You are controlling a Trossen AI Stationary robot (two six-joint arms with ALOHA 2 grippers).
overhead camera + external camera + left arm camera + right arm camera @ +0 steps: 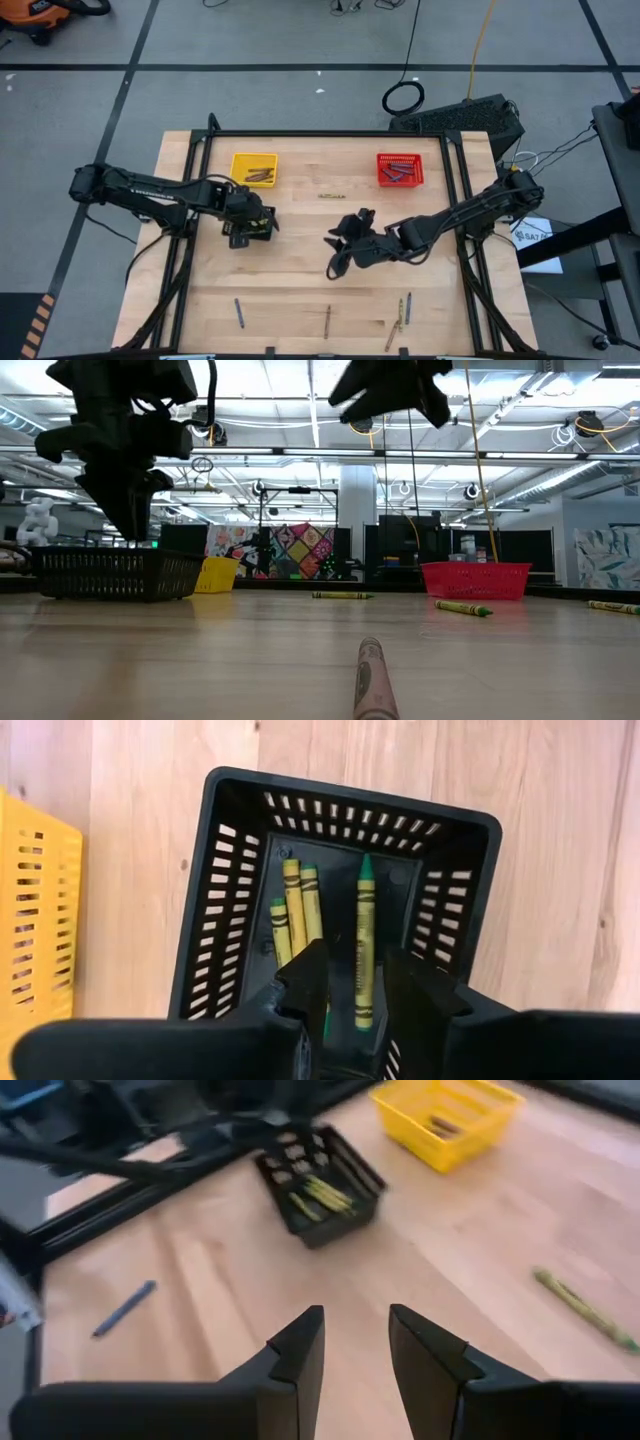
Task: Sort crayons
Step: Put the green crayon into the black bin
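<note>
My left gripper hangs open, pointing down over the black mesh basket. Several yellow-green crayons lie flat on the basket's floor. One of them, with a green tip, lies below the gap between my fingers and clear of them. My right gripper stands open above bare wood near the table's middle, with nothing between its fingers. Loose crayons lie on the table: a yellow-green one toward the far side, and several along the near edge.
The yellow basket with brown crayons stands at the far left, just beyond the black basket. The red basket with blue-grey crayons stands at the far right. A brown crayon lies close to the low camera. The table's black frame rails run along both sides.
</note>
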